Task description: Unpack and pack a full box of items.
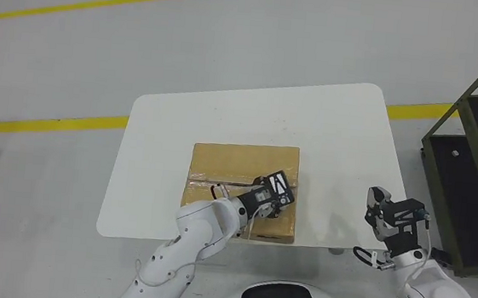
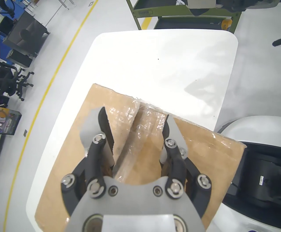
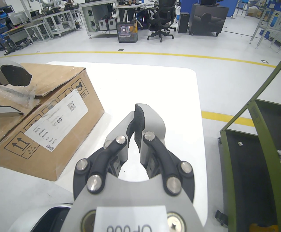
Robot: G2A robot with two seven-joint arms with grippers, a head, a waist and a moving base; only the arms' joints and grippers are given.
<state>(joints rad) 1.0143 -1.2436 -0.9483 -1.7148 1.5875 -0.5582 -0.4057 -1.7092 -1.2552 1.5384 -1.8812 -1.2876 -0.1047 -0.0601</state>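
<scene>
A closed brown cardboard box (image 1: pixel 233 170) sits on the white table (image 1: pixel 327 122), its top seam covered with clear tape (image 2: pixel 140 131). My left gripper (image 2: pixel 135 116) hovers open over the box's top near its right end, one finger on each side of the seam (image 1: pixel 280 189). In the right wrist view a left fingertip (image 3: pixel 15 75) rests at the top edge of the box (image 3: pixel 50 123), where the tape is crumpled and a flap edge is slightly lifted. My right gripper (image 3: pixel 138 107) is shut on nothing, low over the table's right front corner (image 1: pixel 378 200).
A green metal cart (image 1: pixel 468 169) stands just right of the table, close to the right arm (image 3: pixel 252 153). Bare table surface (image 2: pixel 158 66) lies beyond and to the right of the box. Desks and chairs stand far off across the floor.
</scene>
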